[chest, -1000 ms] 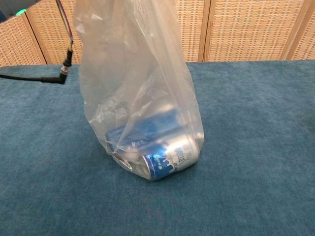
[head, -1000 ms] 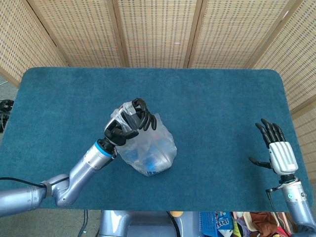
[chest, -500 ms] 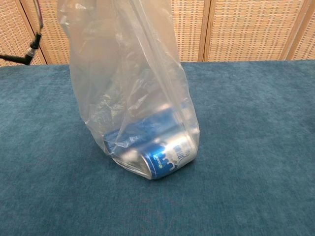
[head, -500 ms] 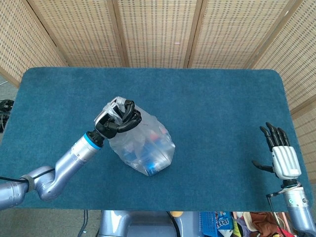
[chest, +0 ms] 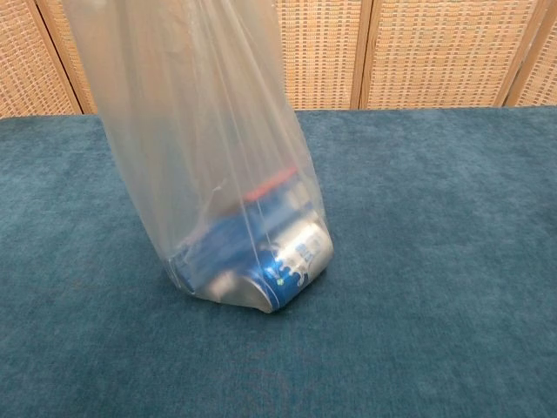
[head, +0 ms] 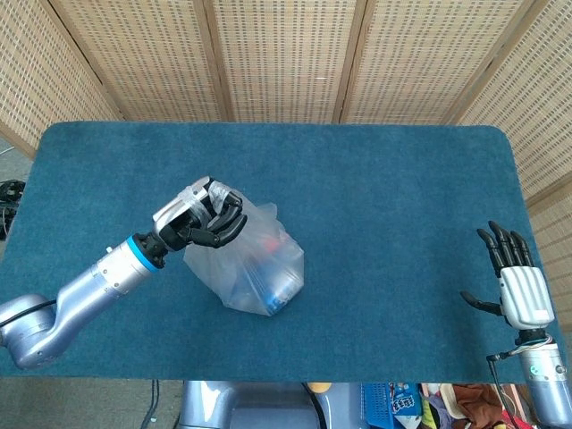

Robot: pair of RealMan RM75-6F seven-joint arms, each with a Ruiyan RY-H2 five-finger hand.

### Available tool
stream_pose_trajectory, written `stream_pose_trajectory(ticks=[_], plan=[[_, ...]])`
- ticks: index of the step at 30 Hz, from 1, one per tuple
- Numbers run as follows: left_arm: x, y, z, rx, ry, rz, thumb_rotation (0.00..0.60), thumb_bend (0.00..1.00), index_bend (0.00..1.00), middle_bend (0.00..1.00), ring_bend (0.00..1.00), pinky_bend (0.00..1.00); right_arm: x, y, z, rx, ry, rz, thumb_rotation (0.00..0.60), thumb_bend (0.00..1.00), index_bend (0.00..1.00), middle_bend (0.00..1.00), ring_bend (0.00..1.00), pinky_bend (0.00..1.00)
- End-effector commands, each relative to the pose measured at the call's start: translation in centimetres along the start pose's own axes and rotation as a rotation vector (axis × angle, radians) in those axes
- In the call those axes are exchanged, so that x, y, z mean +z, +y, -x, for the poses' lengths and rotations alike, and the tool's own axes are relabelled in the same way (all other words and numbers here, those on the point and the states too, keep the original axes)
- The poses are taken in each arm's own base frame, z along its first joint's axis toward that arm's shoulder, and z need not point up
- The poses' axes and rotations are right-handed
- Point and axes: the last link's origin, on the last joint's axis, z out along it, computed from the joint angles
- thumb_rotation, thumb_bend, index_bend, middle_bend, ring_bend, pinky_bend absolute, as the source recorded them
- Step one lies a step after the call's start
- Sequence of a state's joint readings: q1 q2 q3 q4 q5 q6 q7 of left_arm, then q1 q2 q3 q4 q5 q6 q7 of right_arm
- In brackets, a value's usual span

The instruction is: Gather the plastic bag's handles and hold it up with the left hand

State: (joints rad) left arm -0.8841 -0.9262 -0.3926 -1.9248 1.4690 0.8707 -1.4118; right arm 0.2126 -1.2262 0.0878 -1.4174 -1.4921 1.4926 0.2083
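The plastic bag (chest: pixel 196 131) is thin, clear, glossy film, creased in long folds. Inside it, the can (chest: pixel 291 261) looks like shiny blue-and-silver metal. The table (head: pixel 375 188) wears matt teal cloth with a short, carpet-like nap. The screen (head: pixel 286 54) behind shows woven cane in wooden frames.

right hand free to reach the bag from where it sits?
Probably yes. The right hand is open and holds nothing, and only bare blue table lies between it and the plastic bag. The left hand grips the bag's top, so the bag's right side is unobstructed.
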Motion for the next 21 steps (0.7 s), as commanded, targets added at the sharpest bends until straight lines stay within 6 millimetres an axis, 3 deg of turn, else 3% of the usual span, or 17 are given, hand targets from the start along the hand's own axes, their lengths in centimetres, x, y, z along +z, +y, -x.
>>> stream_pose_trajectory(ticks=[1,21], plan=[[-0.1,1.6,0.1,0.038,0.014,0.001,0.6,0.83,0.97,1.0,0.96,1.0,-0.1,-0.1,-0.3,0.005,0.006,-0.001,0.6,0.0,0.0,0.0,0.0,0.0],[-0.8,5.1,-0.3,0.105,0.092,0.031,0.6,0.83,0.97,1.0,0.96,1.0,-0.9,-0.3,-1.4,-0.023,0.007,0.009,0.6,0.0,0.0,0.0,0.0,0.0]])
